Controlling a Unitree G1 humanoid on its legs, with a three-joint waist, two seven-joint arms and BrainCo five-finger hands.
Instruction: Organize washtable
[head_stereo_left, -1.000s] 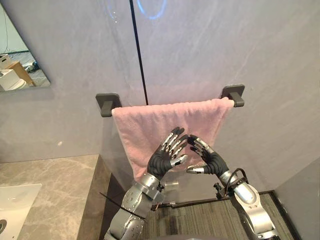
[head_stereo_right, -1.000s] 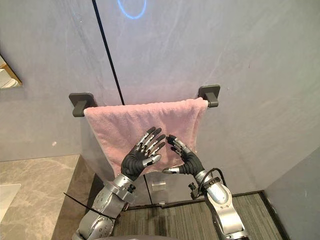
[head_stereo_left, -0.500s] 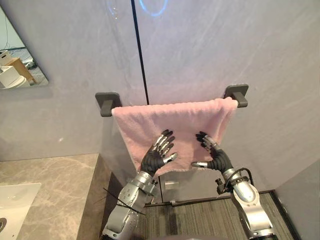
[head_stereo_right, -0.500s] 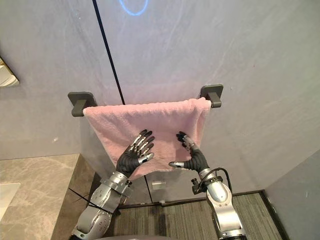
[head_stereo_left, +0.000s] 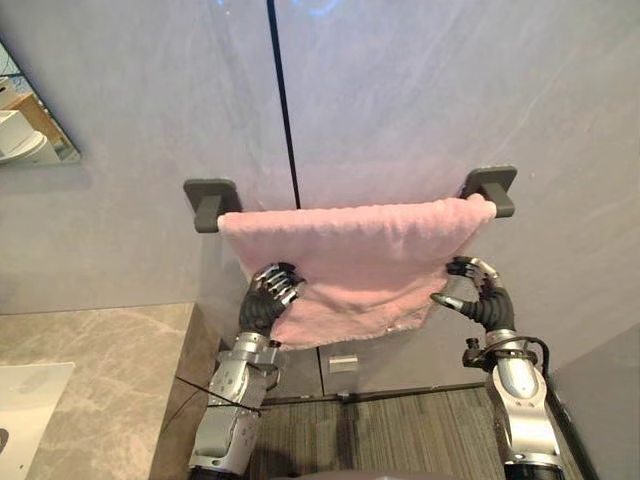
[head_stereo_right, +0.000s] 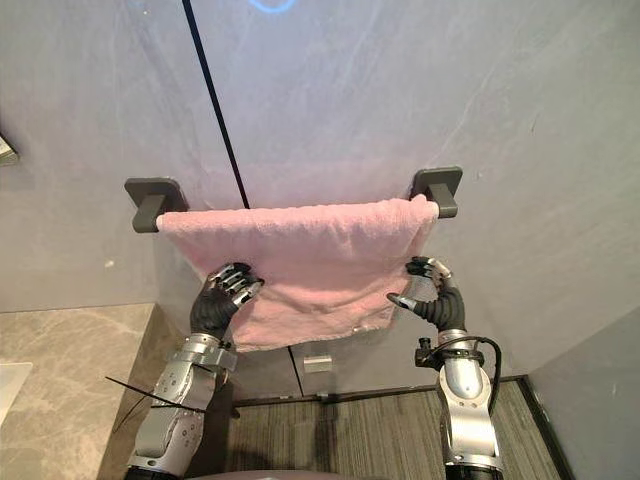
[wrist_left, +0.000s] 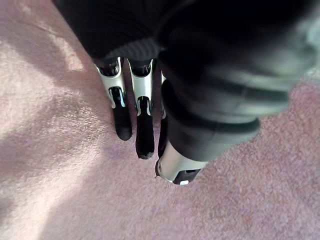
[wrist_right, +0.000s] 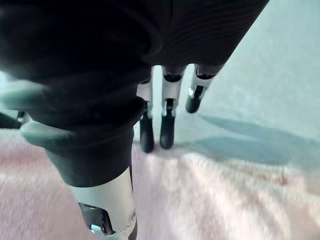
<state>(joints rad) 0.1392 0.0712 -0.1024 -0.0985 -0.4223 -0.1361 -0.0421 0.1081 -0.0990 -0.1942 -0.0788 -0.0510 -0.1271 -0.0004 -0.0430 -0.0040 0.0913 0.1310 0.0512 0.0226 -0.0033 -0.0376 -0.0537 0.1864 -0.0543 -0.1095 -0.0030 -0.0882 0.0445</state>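
At a grey wall (head_stereo_left: 420, 90), the robot has both arms raised to the pink towel (head_stereo_left: 350, 255), which hangs between two dark brackets (head_stereo_left: 208, 200) fixed to the wall. The left hand (head_stereo_left: 268, 298) is at the towel's lower left edge, with its fingers (wrist_left: 144, 132) open over the front of the cloth. The hand is open, not clamped on the pile. The right hand (head_stereo_left: 485, 300) is at the towel's right edge, below the right-hand bracket. Its fingers are open beside the cloth, in front of the wall, and its thumb is at the front, not pinching the edge. The towel is spread between the two hands. At near left, a marble counter (head_stereo_left: 110, 350) carries a white basin (head_stereo_left: 25, 400), of which a corner shows.
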